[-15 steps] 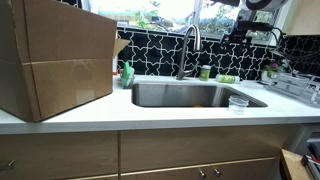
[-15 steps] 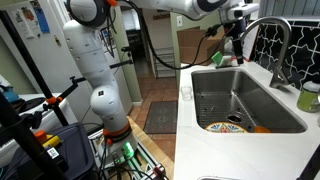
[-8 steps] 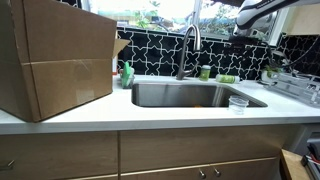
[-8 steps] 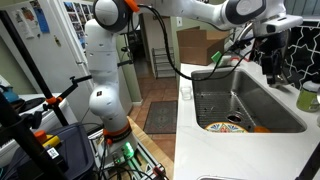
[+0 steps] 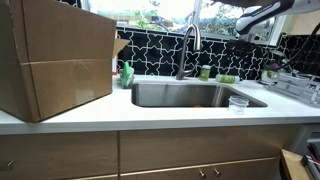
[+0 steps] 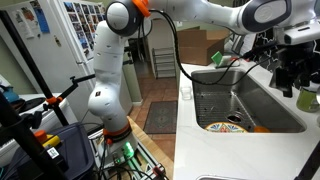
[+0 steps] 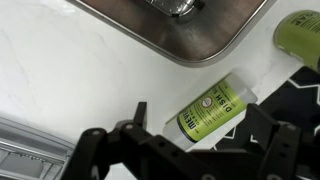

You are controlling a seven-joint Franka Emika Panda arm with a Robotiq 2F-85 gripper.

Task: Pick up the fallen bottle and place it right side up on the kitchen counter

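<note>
Between its dark fingers (image 7: 140,118), the gripper (image 7: 200,128) stood spread wide, holding nothing. Just ahead of the fingertips, the bottle (image 7: 213,108) lay on its side on the white kitchen counter (image 7: 60,70). Farther ahead ran the steel sink rim (image 7: 190,45), and off to one side stood another green container (image 7: 300,35).

Bare counter (image 7: 70,70) beside the bottle (image 7: 212,108) (sink rim (image 7: 205,52) close).

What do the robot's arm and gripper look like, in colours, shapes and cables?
The arm is white, built of bulky rounded segments, with an orange ring at one joint and a black cable alongside. The gripper is black with angular linked fingers.
</note>
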